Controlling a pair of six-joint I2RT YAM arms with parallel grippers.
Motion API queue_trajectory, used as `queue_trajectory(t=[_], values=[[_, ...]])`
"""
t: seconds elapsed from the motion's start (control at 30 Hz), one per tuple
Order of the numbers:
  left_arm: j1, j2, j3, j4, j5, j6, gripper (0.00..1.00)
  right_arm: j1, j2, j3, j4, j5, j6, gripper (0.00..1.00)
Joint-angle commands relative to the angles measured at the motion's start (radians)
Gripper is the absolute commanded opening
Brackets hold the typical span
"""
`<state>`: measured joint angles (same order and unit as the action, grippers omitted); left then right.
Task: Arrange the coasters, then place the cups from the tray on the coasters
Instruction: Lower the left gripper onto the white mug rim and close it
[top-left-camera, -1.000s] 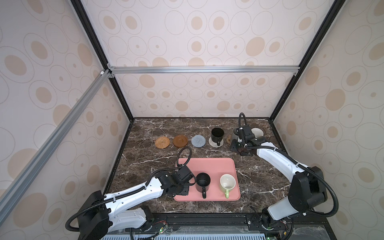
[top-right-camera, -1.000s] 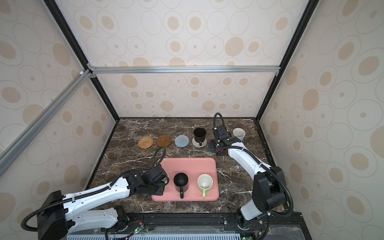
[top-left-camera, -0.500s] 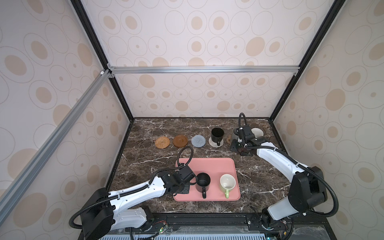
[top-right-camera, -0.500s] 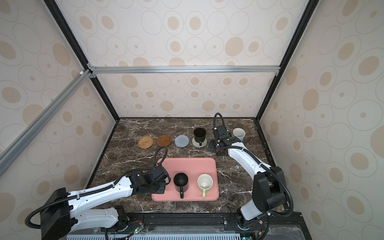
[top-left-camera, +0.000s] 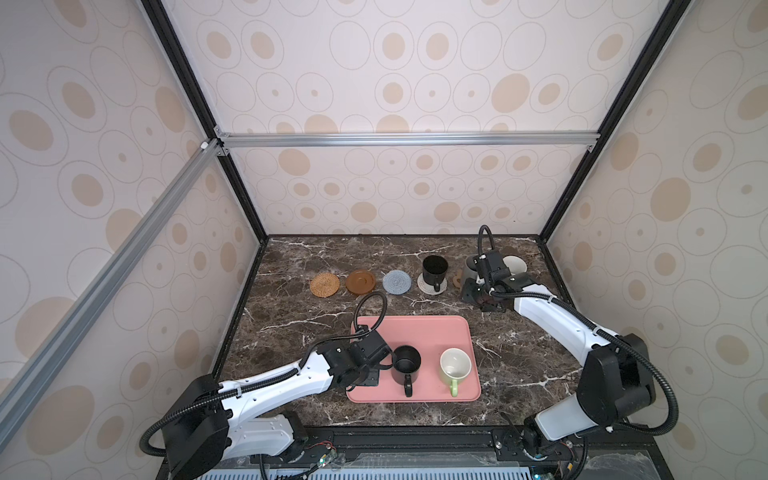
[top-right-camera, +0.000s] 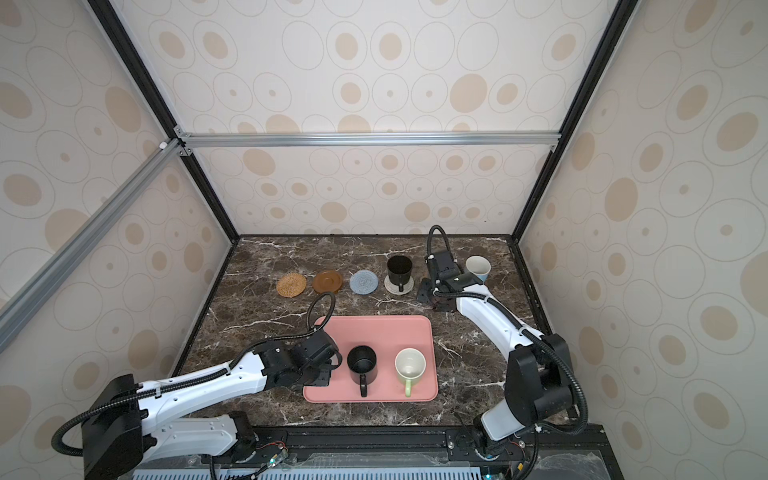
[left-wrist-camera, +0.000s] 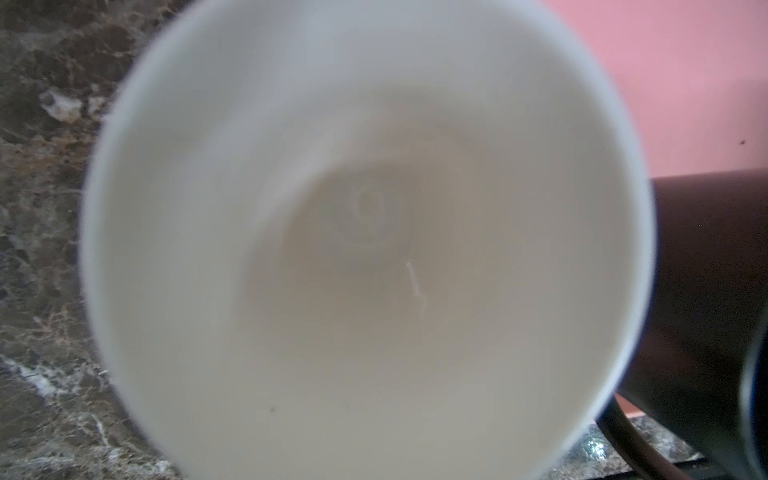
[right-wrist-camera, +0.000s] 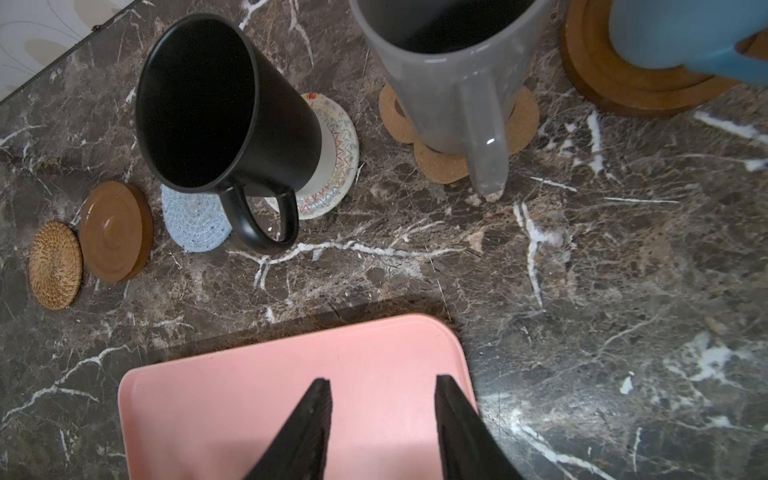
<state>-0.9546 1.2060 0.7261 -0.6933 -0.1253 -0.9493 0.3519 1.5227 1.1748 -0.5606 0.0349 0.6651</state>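
The pink tray (top-left-camera: 415, 332) holds a black cup (top-left-camera: 406, 361) and a light green cup (top-left-camera: 455, 365). My left gripper (top-left-camera: 376, 372) is at the tray's left side, shut on a third cup (left-wrist-camera: 365, 249). That cup's white inside fills the left wrist view and hides the fingers. At the back, a black cup (right-wrist-camera: 216, 108) stands on the cream knitted coaster (right-wrist-camera: 336, 158). A grey cup (right-wrist-camera: 449, 83) is on the paw coaster (right-wrist-camera: 440, 166), and a light blue cup (right-wrist-camera: 685, 33) on a brown disc (right-wrist-camera: 623, 87). My right gripper (right-wrist-camera: 382, 386) hangs open and empty over the tray's far right corner.
Three bare coasters lie in a row at the back left: a rattan disc (top-left-camera: 324, 284), a brown disc (top-left-camera: 360, 281) and a blue-grey knitted round (top-left-camera: 397, 281). Patterned walls enclose the marble table (top-left-camera: 299, 324) on three sides.
My left gripper has closed at the tray's left side and the left arm has shifted slightly. The right arm has stayed still.
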Motion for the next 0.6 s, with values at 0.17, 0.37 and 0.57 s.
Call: queue_trajectory(t=[0.17, 0.37, 0.57], values=[[-0.007, -0.042, 0.017, -0.003, -0.045, -0.043, 0.10, -0.006, -0.030, -0.006, -0.022, 0.016, 0.010, 0.44], [-0.001, -0.047, 0.026, -0.004, -0.056, -0.046, 0.10, -0.006, -0.039, -0.020, -0.019, 0.013, 0.017, 0.44], [0.004, -0.042, 0.040, 0.002, -0.059, -0.046, 0.10, -0.007, -0.042, -0.029, -0.015, 0.005, 0.020, 0.44]])
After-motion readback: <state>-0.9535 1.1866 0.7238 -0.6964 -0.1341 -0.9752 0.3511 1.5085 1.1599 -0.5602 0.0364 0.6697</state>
